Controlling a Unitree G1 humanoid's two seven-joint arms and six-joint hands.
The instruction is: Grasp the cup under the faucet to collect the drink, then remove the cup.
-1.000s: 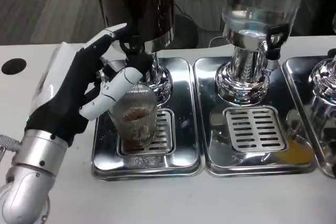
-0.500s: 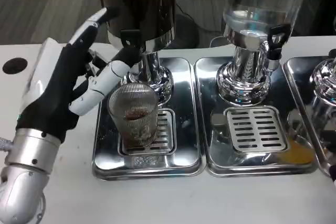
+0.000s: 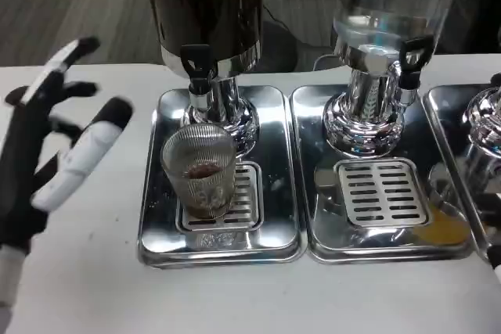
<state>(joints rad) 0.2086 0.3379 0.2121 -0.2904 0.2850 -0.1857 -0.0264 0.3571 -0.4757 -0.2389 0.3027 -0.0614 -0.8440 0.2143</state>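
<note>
Standing upright on the slotted drain grate (image 3: 235,193) of the left steel tray (image 3: 282,228), with long axis vertical and open mouth up: a ribbed clear cup (image 3: 200,174), directly below the black-handled faucet (image 3: 197,68) of the dark drink dispenser (image 3: 207,5). Holding only a small amount of brownish drink, low down near the bottom (level hard to judge through the ribbing). Cut off at the top edge: the dark dispenser's tank, seen here only as a dark body on a chrome pedestal (image 3: 227,115). Off to the left over the white table (image 3: 102,271), well apart from the cup and touching nothing: the left hand (image 3: 43,162), fingers spread wide and blurred, gripping nothing, with wrist and forearm cropped by the left and bottom edges. Just beside the first tray on the right, a second steel tray (image 3: 313,240) with its own slotted grate (image 3: 380,193), under a clear dispenser (image 3: 391,5) with what looks like colourless liquid inside, also cropped at the top, with a black tap (image 3: 412,54) on its chrome base. Near that tray's front right corner, a yellowish patch (image 3: 442,232), impossible to say whether puddle or reflection. At the far right edge, part of a third chrome pedestal (image 3: 484,119) and tray, mostly out of frame. At the left edge of the table, partly behind the fingers, a dark round mark (image 3: 14,98).
</note>
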